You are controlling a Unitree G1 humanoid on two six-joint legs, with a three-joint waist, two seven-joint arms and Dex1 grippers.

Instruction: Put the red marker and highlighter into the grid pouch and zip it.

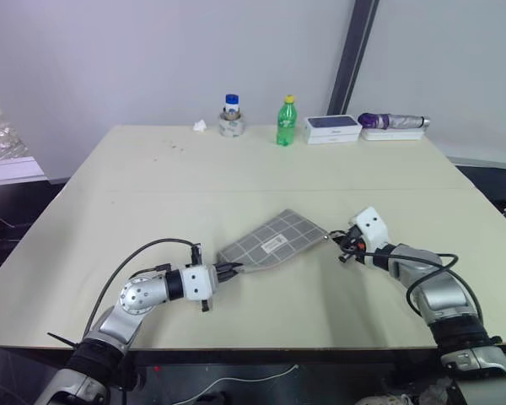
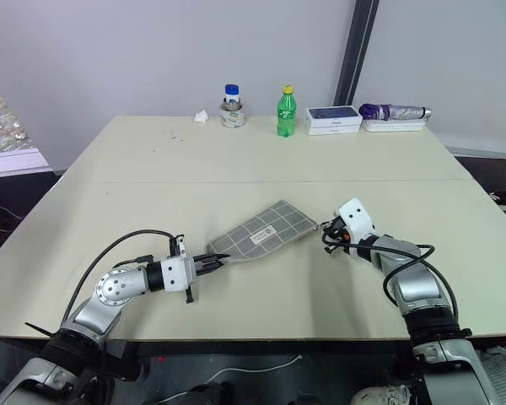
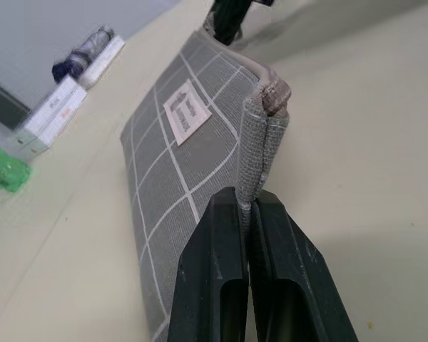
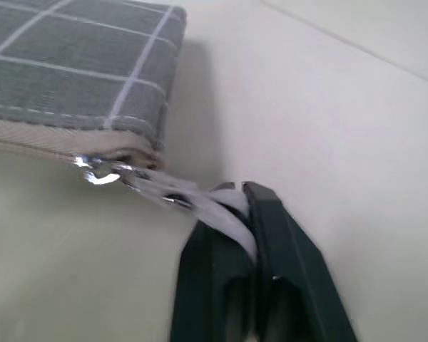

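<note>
Left eye view: grid pouch (image 1: 272,241) long axis between left end effector (image 1: 234,270), pinching its corner, and right end effector (image 1: 341,242), clamped on zipper pull (image 4: 172,194).

The grid pouch (image 3: 178,178) runs off the bottom edge of the left wrist view, and off the top and left edges of the right wrist view. Its zipper pull (image 4: 192,199) is smeared with blur in the lower middle of that frame (only a bright ring at its root reads clearly). Whatever lies inside the pouch is hidden. At upper centre of the left eye view, the small white scrap (image 1: 200,126) is too small to identify.
</note>
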